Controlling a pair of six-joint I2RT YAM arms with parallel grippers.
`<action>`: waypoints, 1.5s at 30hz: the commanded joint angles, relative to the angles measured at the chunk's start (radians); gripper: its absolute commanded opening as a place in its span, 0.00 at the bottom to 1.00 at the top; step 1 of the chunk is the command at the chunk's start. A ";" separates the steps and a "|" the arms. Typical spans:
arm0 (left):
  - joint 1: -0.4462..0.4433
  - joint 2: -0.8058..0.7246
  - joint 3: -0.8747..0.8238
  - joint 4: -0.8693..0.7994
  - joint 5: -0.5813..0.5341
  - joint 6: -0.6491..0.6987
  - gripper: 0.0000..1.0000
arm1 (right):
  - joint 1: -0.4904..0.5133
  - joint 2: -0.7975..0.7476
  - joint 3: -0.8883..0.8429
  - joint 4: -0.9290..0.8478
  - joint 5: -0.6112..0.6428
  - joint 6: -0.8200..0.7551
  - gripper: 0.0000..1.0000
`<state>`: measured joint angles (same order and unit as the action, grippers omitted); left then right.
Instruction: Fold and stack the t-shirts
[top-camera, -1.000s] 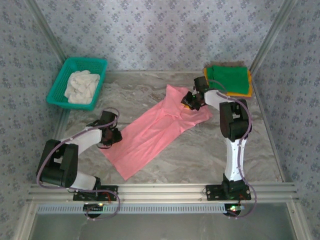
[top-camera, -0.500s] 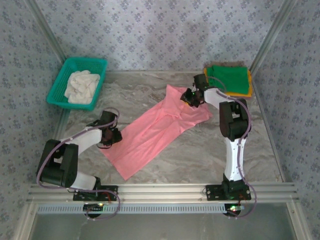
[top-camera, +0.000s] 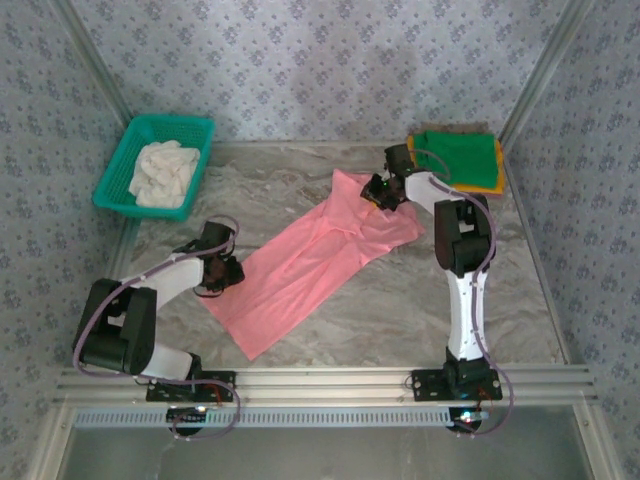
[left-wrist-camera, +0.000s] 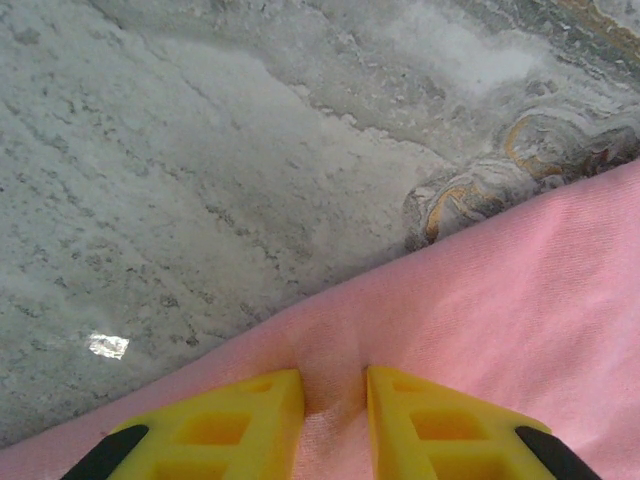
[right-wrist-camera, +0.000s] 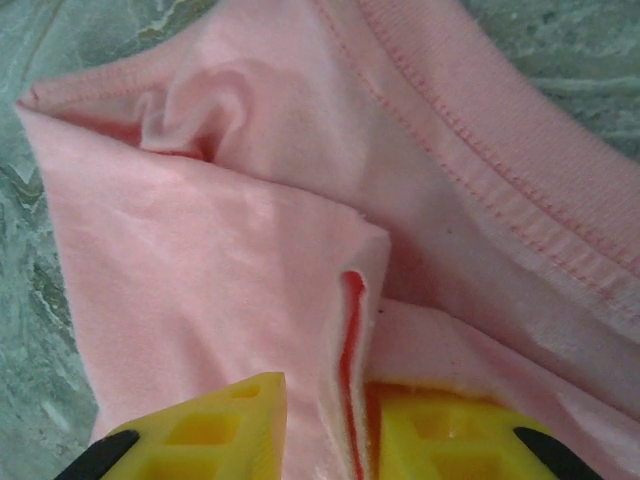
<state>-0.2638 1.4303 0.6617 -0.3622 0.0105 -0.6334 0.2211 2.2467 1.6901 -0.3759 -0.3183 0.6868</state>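
Low down, left tool (left-wrist-camera: 335, 390) and right tool (right-wrist-camera: 325, 395) part open at salmon-pink t-shirt (top-camera: 300, 270).

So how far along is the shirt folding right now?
Done: the green shirt lies folded on the orange-yellow shirt at the far right. In progress: the pink shirt, partly folded, the left gripper and right gripper part open at it. Left: finish folding and stack it; white cloth sits in the basket.

2 arms. Left arm (top-camera: 165, 280): elbow folded, left gripper (top-camera: 228, 274) low, yellow fingers (left-wrist-camera: 240, 415) part open over salmon-pink t-shirt (top-camera: 300, 270). Right arm (top-camera: 462, 290): extended forward, wrist turned left, right gripper (top-camera: 376, 192) closing on same shirt.
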 joint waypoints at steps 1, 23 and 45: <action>-0.006 0.048 -0.022 -0.037 -0.003 0.001 0.26 | 0.002 0.041 0.041 -0.020 0.005 -0.020 0.26; -0.006 0.045 -0.025 -0.038 -0.005 0.001 0.26 | -0.001 -0.087 0.052 -0.067 0.024 0.017 0.00; -0.006 0.053 -0.017 -0.040 -0.004 0.008 0.26 | -0.023 -0.327 -0.268 0.061 0.031 0.182 0.00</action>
<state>-0.2638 1.4353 0.6632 -0.3580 0.0105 -0.6331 0.2005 1.9663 1.4517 -0.3397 -0.3023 0.8333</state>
